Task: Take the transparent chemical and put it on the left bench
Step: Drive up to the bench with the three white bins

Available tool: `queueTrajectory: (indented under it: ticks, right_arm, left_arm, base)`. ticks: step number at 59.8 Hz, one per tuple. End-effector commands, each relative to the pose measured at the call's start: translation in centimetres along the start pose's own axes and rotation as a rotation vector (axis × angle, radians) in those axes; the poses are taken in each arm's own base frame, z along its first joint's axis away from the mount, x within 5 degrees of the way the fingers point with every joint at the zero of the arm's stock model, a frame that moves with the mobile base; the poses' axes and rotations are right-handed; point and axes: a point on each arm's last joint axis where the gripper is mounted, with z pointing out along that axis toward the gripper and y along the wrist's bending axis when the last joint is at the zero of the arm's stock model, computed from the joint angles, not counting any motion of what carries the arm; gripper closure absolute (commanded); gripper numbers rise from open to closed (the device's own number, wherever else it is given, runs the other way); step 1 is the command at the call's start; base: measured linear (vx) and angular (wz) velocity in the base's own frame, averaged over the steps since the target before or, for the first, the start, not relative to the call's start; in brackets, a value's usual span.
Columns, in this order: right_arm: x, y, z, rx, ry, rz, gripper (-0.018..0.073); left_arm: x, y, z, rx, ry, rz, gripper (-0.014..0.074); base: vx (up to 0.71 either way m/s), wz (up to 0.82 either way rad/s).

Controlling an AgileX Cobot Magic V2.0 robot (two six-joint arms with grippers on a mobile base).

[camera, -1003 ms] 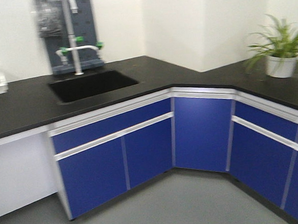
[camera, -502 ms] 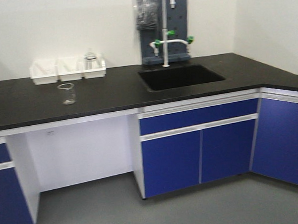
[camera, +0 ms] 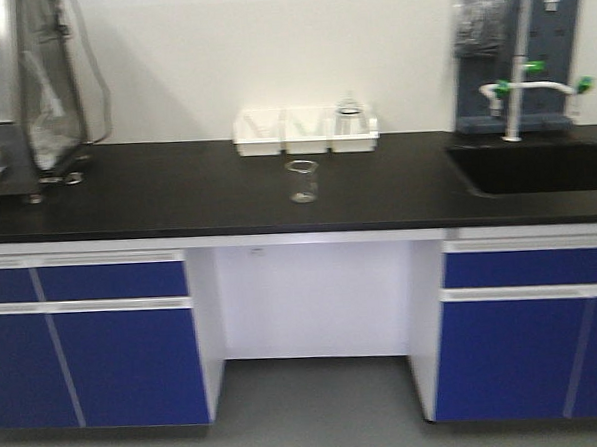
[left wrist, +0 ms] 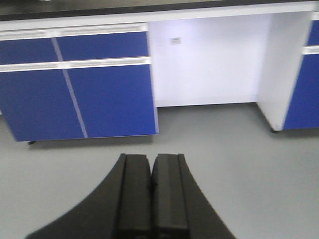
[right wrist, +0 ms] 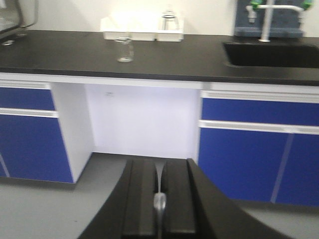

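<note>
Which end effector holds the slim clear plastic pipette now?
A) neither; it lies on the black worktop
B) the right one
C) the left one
B: the right end effector is shut on the slim clear plastic pipette, whereas the left end effector is shut on nothing.

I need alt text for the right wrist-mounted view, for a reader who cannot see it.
The right gripper is shut on the transparent chemical, a slim clear pipette. It faces the left bench, which carries a beaker, white bins and a sink.
</note>
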Motion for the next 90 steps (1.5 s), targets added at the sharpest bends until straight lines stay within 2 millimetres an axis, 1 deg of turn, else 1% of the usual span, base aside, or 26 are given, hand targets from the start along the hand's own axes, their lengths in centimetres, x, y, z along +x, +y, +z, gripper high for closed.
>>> queueTrajectory:
  ticks: [1, 15, 30, 90]
  right_arm:
    - [-1.45, 0.28, -0.19, -0.031, -0.083, -0.021, 0.0562]
    - [-1.45, 0.28, -0.19, -0.031, -0.083, -0.021, 0.0562]
    - [-1.45, 0.28, -0.19, -0.031, -0.083, -0.021, 0.0562]
    - [-1.45, 0.28, -0.19, -0.031, -0.083, -0.021, 0.0562]
  left_arm:
    - [-0.28, 0.01, -0.13, -0.002, -0.081, -0.009, 0.0600]
    - [-0.28, 0.01, -0.13, -0.002, -0.081, -0.009, 0.0600]
    - [-0.28, 0.01, -0.13, -0.002, -0.081, -0.009, 0.0600]
    - [-0.28, 0.01, -0.13, -0.002, -0.081, -0.009, 0.0600]
  base:
    - [0.25, 0.60]
    - [0.30, 0.49]
    - [0.39, 0.19]
    - [0.48, -0.09]
